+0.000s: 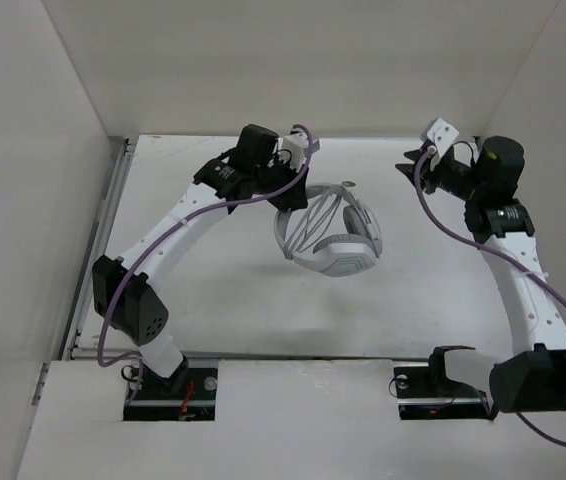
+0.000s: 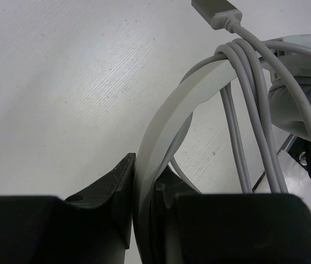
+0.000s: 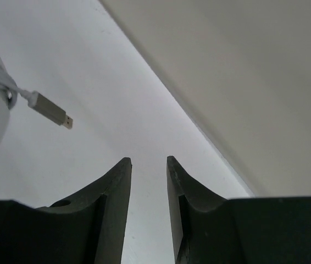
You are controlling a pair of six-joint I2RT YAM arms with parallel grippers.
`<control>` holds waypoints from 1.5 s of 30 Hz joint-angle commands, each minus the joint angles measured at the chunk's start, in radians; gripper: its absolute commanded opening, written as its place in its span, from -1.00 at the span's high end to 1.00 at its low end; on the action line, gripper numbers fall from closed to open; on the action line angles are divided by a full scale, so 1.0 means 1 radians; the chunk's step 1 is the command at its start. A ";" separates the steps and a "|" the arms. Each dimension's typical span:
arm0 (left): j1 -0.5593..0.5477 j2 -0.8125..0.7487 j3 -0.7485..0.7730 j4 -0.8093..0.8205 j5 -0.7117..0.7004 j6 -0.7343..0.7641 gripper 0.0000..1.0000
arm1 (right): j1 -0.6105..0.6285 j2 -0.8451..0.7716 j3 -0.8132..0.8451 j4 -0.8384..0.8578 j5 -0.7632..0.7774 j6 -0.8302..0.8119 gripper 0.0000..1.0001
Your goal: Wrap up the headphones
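The left gripper [image 2: 144,171] clamps the headband of the headphones [image 1: 328,240] over the middle of the tabletop [image 1: 213,310], seemingly lifted. Their cord [image 2: 248,82] loops round the band. The right gripper [image 3: 149,165] stands parted and empty, near the plug [image 3: 48,109].

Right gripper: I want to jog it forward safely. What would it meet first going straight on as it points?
Probably the bare table near the foot of the wall; nothing shows ahead of the right gripper before that. The plug is left of its line. Depth is unclear.
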 commanded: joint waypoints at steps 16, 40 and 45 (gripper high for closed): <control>0.042 0.290 -0.047 0.429 -0.284 -0.176 1.00 | -0.095 -0.202 -0.368 0.402 0.069 0.467 0.22; 0.086 0.473 -0.035 0.491 -0.522 -0.219 0.45 | -0.304 -0.371 -0.458 0.409 -0.004 0.597 0.16; 0.088 0.422 -0.064 0.479 -0.506 -0.208 0.29 | -0.336 -0.434 -0.480 0.400 -0.004 0.610 0.13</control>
